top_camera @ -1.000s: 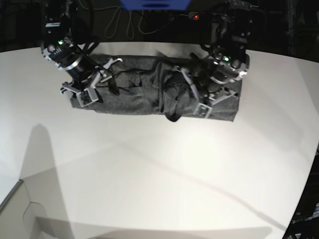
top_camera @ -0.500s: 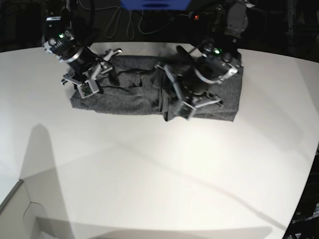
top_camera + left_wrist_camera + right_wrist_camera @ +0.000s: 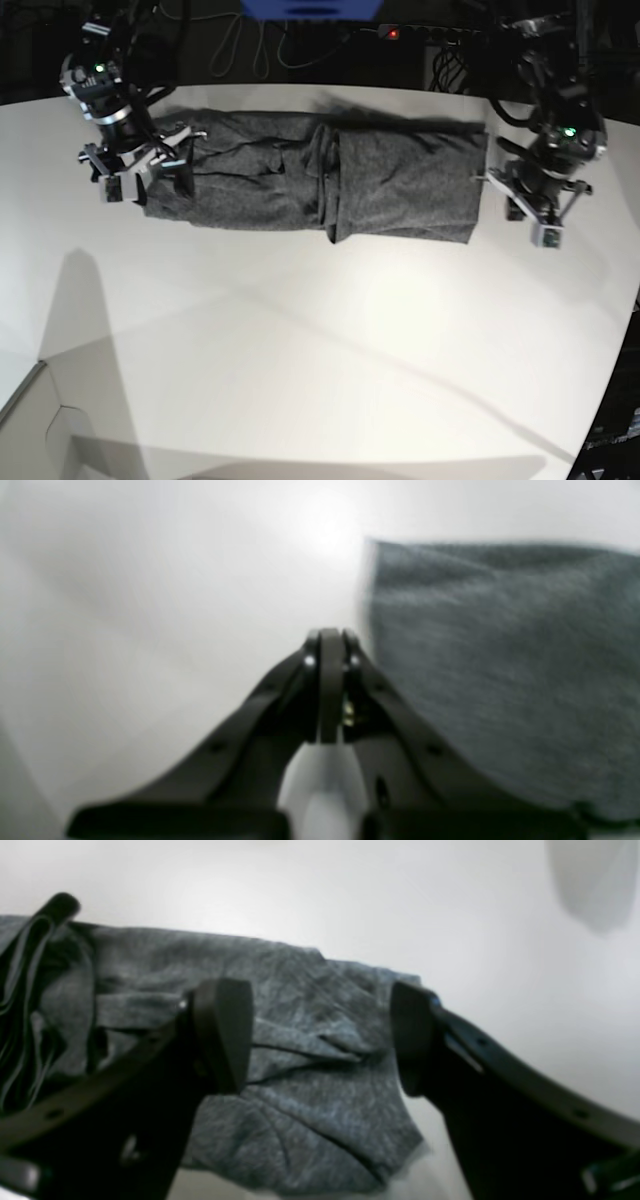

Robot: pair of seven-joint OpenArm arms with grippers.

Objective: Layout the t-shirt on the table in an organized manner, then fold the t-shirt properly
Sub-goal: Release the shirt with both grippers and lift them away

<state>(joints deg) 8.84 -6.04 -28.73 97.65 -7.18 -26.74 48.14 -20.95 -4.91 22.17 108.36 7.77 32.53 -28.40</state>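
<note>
T-shirt (image 3: 310,185) lies folded in a long band on bench (image 3: 320,350). Left gripper (image 3: 329,645): jaws shut, empty, shirt edge just beside. Right gripper (image 3: 320,1040): jaws wide, empty, shirt end beneath.

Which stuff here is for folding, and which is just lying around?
For the job:
- t-shirt
- table
- right gripper
- left gripper

Just lying about:
- cables behind the table
- blue thing at the back

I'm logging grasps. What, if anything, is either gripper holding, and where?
Nothing. The left gripper is shut beside the t-shirt; the right gripper is open above it.
</note>
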